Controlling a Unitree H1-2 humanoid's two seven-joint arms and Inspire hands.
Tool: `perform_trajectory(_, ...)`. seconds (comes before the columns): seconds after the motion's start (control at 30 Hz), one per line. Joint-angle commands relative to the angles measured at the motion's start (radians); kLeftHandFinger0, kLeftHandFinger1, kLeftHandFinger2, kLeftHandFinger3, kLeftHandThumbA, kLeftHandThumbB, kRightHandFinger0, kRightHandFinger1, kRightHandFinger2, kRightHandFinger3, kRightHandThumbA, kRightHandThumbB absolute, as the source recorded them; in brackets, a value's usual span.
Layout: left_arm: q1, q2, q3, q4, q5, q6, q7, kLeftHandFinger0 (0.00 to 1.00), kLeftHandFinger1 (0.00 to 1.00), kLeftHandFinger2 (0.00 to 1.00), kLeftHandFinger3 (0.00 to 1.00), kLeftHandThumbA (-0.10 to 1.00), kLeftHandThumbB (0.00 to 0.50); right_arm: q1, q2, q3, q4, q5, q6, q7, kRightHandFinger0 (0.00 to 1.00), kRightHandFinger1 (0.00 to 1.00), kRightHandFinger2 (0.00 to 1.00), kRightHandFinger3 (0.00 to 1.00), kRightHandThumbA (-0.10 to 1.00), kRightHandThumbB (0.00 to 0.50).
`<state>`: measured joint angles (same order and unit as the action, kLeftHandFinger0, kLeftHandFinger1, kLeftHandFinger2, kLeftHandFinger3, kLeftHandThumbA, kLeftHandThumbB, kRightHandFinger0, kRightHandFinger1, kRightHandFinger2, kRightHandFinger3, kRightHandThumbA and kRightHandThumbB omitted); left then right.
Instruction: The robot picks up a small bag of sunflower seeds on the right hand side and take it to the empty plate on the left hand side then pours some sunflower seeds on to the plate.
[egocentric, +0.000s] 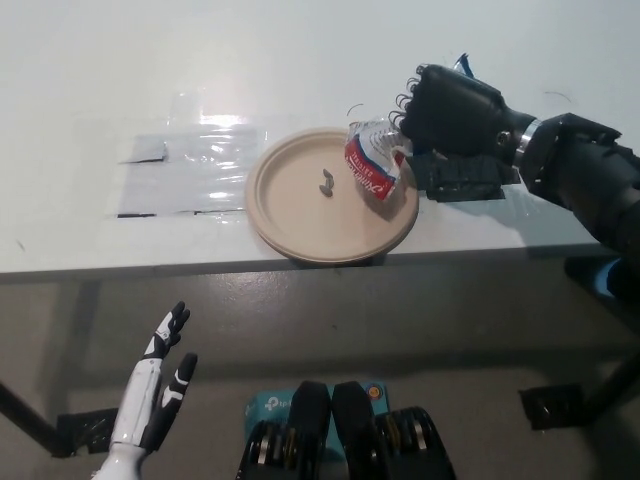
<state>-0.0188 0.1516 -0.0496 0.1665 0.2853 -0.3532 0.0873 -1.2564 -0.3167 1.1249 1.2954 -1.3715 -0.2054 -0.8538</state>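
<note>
Seed bag (374, 160): gripped by black right hand (452, 112), tilted over plate (330, 196) right rim, frame centre. Seeds (325, 181): on plate. White left hand (157, 385): open, lower left.

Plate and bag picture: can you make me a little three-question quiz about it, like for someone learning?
1. True or false: the plate holds a few seeds.
2. Which robot hand holds the bag? A) white left B) black right
3. Fill in: the left robot hand hangs ____ the table edge.

Key: 1 true. 2 B, the right robot hand. 3 below.
</note>
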Motion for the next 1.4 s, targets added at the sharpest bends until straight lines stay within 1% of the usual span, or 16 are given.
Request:
perform_trajectory(0.0,0.001,0.012,0.005,-0.029,-0.003,-0.007,-0.004,1.00,1.00,1.00,1.00,1.00,0.283,-0.097,-0.025,-0.052,-0.009,0.055,0.020,-0.013,0.00,0.00,0.41,0.25,-0.10,0.347)
perform_trajectory(0.1,-0.001,0.015,0.005,-0.032,-0.002,-0.006,-0.005,1.00,1.00,1.00,1.00,1.00,0.281,-0.099,-0.022,-0.039,-0.012,0.028,0.048,-0.028,0.00,0.00,0.39,0.22,0.00,0.373)
perform_trajectory(0.17,-0.001,0.013,0.001,-0.031,-0.006,-0.010,-0.009,1.00,1.00,1.00,1.00,1.00,0.273,-0.081,-0.018,-0.028,-0.021,0.014,0.056,-0.054,0.00,0.00,0.31,0.23,-0.10,0.327)
perform_trajectory(0.3,0.004,0.010,-0.001,-0.027,-0.008,-0.017,-0.007,1.00,1.00,1.00,1.00,1.00,0.277,-0.048,0.008,-0.040,-0.018,0.047,-0.012,-0.036,0.00,0.00,0.31,0.14,-0.10,0.290)
perform_trajectory(0.33,0.004,0.010,-0.001,-0.030,-0.004,-0.014,-0.007,1.00,1.00,1.00,1.00,1.00,0.276,-0.047,0.012,-0.033,-0.012,0.038,0.002,-0.043,0.00,0.00,0.35,0.08,-0.10,0.264)
perform_trajectory(0.4,0.002,0.013,-0.001,-0.036,-0.002,-0.007,-0.009,1.00,1.00,1.00,1.00,1.00,0.273,-0.049,0.011,-0.040,-0.018,0.045,0.009,-0.018,0.00,0.00,0.46,0.12,-0.10,0.243)
perform_trajectory(0.43,-0.001,0.014,0.000,-0.037,-0.003,-0.005,-0.009,1.00,1.00,1.00,1.00,1.00,0.272,-0.062,0.007,-0.039,-0.022,0.038,0.037,0.024,0.00,0.01,0.51,0.18,-0.10,0.260)
perform_trajectory(0.5,-0.004,0.013,0.002,-0.036,-0.004,-0.003,-0.008,1.00,1.00,1.00,1.00,1.00,0.283,-0.083,-0.002,-0.051,-0.005,0.051,0.028,-0.001,0.00,0.02,0.53,0.14,-0.10,0.291)
perform_trajectory(0.67,-0.004,0.015,0.004,-0.031,-0.010,-0.005,-0.010,1.00,1.00,1.00,1.00,1.00,0.278,-0.100,-0.005,-0.058,0.002,0.046,0.032,-0.020,0.00,0.00,0.48,0.17,-0.06,0.362)
perform_trajectory(0.8,0.000,0.013,-0.002,-0.026,-0.009,-0.014,-0.011,1.00,1.00,1.00,1.00,1.00,0.292,-0.041,0.019,-0.044,-0.014,0.038,0.014,-0.029,0.00,0.00,0.50,0.12,-0.10,0.279)
perform_trajectory(0.9,0.002,0.010,0.000,-0.031,-0.013,-0.008,-0.010,1.00,1.00,1.00,1.00,1.00,0.288,-0.021,0.034,-0.051,-0.020,0.049,0.005,0.020,0.00,0.02,0.54,0.19,-0.10,0.274)
perform_trajectory(1.0,-0.001,0.012,0.000,-0.033,-0.006,-0.009,-0.007,1.00,1.00,1.00,1.00,1.00,0.273,-0.027,0.038,-0.059,-0.003,0.059,-0.002,0.029,0.00,0.00,0.50,0.25,-0.10,0.315)
perform_trajectory(1.03,-0.005,0.012,0.000,-0.031,0.003,-0.011,-0.002,1.00,1.00,1.00,1.00,1.00,0.270,-0.040,0.031,-0.063,0.000,0.061,-0.008,0.025,0.00,0.00,0.51,0.14,-0.10,0.277)
perform_trajectory(1.23,-0.007,0.014,0.003,-0.028,-0.010,-0.010,-0.007,1.00,1.00,1.00,1.00,1.00,0.274,-0.086,0.000,-0.064,0.014,0.046,0.046,-0.032,0.00,0.00,0.53,0.14,-0.10,0.307)
perform_trajectory(1.3,-0.004,0.015,0.003,-0.032,-0.011,-0.009,-0.008,1.00,1.00,1.00,1.00,1.00,0.276,-0.094,-0.006,-0.069,0.014,0.053,0.030,-0.029,0.00,0.00,0.52,0.15,-0.07,0.353)
perform_trajectory(1.37,-0.004,0.014,0.001,-0.032,-0.010,-0.010,-0.010,1.00,1.00,1.00,1.00,1.00,0.279,-0.091,-0.005,-0.065,0.009,0.047,0.032,-0.025,0.00,0.01,0.51,0.08,-0.10,0.332)
